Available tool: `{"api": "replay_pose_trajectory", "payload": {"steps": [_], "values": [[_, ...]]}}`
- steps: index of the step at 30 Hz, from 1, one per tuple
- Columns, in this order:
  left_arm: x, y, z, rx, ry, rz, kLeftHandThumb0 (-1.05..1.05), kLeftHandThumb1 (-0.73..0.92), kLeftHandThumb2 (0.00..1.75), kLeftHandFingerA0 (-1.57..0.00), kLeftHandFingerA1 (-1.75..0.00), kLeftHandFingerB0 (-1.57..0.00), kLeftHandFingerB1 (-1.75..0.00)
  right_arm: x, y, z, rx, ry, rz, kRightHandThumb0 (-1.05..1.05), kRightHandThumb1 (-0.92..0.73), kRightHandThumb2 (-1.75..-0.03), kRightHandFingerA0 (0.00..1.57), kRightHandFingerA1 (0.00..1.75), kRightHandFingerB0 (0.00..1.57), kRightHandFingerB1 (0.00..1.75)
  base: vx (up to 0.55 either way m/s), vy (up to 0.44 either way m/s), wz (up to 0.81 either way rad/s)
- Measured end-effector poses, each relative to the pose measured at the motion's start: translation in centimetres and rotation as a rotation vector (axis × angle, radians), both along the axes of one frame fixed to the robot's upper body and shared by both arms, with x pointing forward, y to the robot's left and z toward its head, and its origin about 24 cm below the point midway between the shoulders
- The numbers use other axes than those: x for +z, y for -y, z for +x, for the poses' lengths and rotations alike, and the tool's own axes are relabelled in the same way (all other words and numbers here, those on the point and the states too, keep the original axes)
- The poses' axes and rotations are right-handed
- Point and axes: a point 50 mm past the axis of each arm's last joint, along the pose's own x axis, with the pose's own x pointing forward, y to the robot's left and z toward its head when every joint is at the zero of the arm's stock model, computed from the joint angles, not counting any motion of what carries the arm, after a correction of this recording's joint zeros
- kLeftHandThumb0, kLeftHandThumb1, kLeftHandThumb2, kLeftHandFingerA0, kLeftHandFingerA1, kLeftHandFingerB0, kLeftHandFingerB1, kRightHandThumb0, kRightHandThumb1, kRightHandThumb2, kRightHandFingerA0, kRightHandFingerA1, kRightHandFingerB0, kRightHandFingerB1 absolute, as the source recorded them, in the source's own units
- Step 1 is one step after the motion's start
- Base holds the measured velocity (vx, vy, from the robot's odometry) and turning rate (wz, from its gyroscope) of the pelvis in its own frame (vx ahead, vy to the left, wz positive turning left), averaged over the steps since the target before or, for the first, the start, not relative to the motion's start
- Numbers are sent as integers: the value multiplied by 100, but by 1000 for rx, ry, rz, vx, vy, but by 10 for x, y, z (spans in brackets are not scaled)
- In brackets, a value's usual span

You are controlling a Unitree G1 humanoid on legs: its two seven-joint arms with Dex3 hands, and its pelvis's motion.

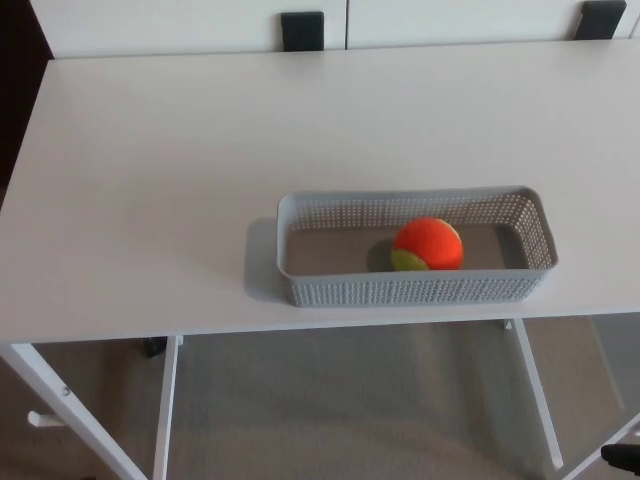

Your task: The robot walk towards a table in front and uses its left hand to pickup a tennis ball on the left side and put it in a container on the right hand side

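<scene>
Ball [428, 243] inside grey basket [400, 291] on white table [180, 150]; neither hand visible, state unknown.

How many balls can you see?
1. The orange and yellow-green tennis ball lies inside the grey basket, near its middle, on the white table. The basket is open on top, so none seems hidden.

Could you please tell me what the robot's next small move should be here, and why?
Probably nothing more than holding clear of the table and ending the task. The orange and yellow-green tennis ball already rests inside the grey perforated plastic basket, which stands near the front edge of the white table. Neither robot hand shows in the head view.
</scene>
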Motion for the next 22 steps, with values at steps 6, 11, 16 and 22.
{"api": "replay_pose_trajectory", "payload": {"steps": [6,11,16,22], "values": [[-22,-8,6,47,-60,58,-72,65,61,-37,-39,-36,-33,-1,1,-1,-3,-4,0,-61,-35,-59,48,96,26,78,0,0,0],[-39,-20,-2,96,-115,134,-71,66,61,-41,-38,-39,-34,-2,3,-4,-5,-10,-5,-62,-36,-59,48,96,27,79,0,0,0],[-43,-29,-4,108,-93,209,-71,66,61,-40,-39,-38,-34,-1,6,-4,-6,-4,-20,-64,-38,-58,48,94,27,76,0,0,0],[-43,-29,1,97,-47,234,-71,65,61,-40,-39,-38,-34,1,8,-2,-4,3,-33,-62,-36,-59,47,97,27,79,0,0,0]]}}
